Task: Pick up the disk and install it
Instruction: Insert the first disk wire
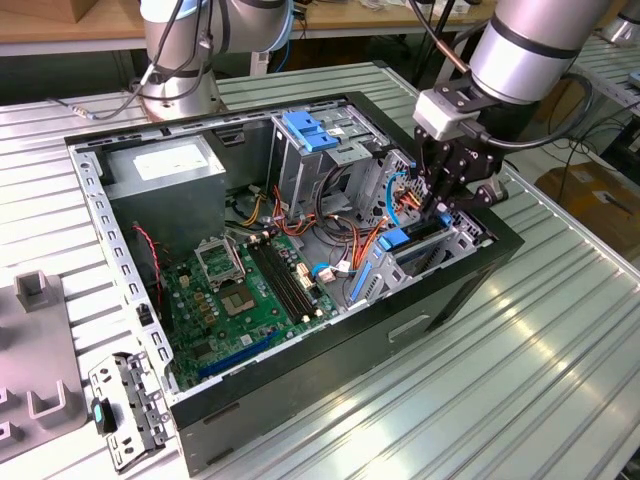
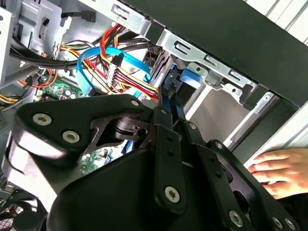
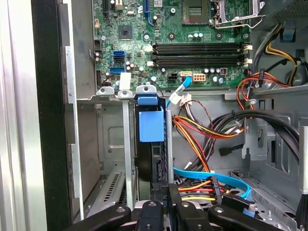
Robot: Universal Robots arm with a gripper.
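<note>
**Disk on edge in the drive bay, end effector at its top edge**

In the exterior view the end effector [image 1: 447, 195] reaches into the open computer case [image 1: 500, 262] at its front corner, over the drive bay [image 1: 455, 240]. The disk [image 3: 153, 144] stands on edge in that bay, blue rail uppermost, beside the bundled cables [image 3: 202, 130]. In the first wrist view the fingers [image 3: 166, 202] are drawn close together about the disk's upper edge; they appear to grip it, though the contact itself is hidden. The disk is likely rigid, fairly dense and shock-sensitive, with smooth metal faces, so its narrow sides or plastic rails are the better hold. A person's hand [image 2: 281, 168] is in view beyond the case.
</note>
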